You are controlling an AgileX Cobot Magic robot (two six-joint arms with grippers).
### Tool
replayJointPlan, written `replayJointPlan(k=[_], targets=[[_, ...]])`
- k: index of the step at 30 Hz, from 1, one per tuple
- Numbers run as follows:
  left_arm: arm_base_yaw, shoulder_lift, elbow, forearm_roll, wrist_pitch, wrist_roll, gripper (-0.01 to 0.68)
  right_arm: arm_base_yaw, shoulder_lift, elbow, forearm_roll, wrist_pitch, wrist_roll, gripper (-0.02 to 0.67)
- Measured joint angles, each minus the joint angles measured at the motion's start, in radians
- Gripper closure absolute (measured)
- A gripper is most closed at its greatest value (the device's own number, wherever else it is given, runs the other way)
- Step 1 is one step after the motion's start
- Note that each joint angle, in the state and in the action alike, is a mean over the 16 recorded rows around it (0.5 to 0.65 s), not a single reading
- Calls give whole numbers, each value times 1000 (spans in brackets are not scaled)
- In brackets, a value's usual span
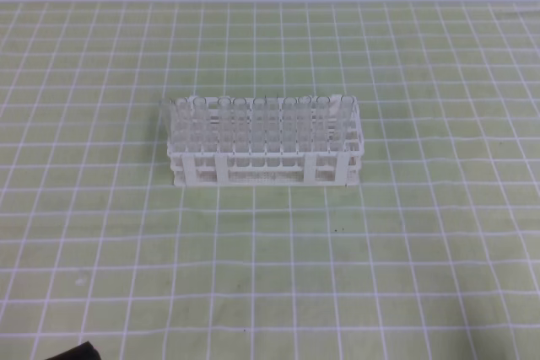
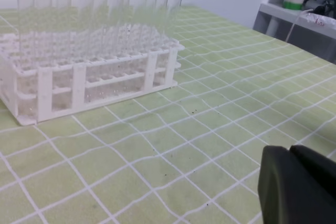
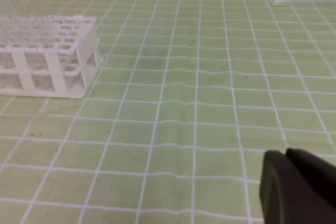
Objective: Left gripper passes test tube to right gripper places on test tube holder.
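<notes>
A: What takes up most of the views?

B: The counter [image 1: 405, 250], covered by a green cloth with a white grid of squares. A pale wall runs along its far edge.

A: And on it?

B: The rack [image 1: 264, 153], white plastic lattice, wider than tall, standing near the middle of the high view. Both wrist cameras see it too: at upper left in the left wrist view [image 2: 89, 72] and at the left edge in the right wrist view [image 3: 47, 56].

A: Is it loaded?

B: Yes. Clear tubes [image 1: 253, 120] stand upright in its holes, mouths up, rising above the top tier (the left wrist view shows a row of about ten along the front). I cannot tell which one is the task's tube; they look alike and all sit in the rack. No tube lies loose on the cloth.

A: The tools?

B: Only a dark rounded part of the left tool [image 2: 299, 187] shows at the lower right of its own camera, low over the cloth and well apart from the rack. The right tool [image 3: 299, 187] shows the same way in its view. A thin seam runs between two dark parts on each, but I cannot tell whether the fingers are apart or together. Neither carries a tube that I can see.

A: Anything smaller?

B: A grey shelf [image 2: 294, 19] with a bottle at the far right of the left wrist view.
</notes>
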Motion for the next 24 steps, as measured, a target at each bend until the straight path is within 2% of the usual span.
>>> replayJointPlan(k=[17,21,24], targets=[[10,-2,-5,15,-6,3,673,0,0,0,41,9,-2,651],[56,-4,-6,29,-35,1,673,0,0,0,41,9,-2,651],[126,-5,-5,37,-72,-5,673,0,0,0,41,9,-2,651]])
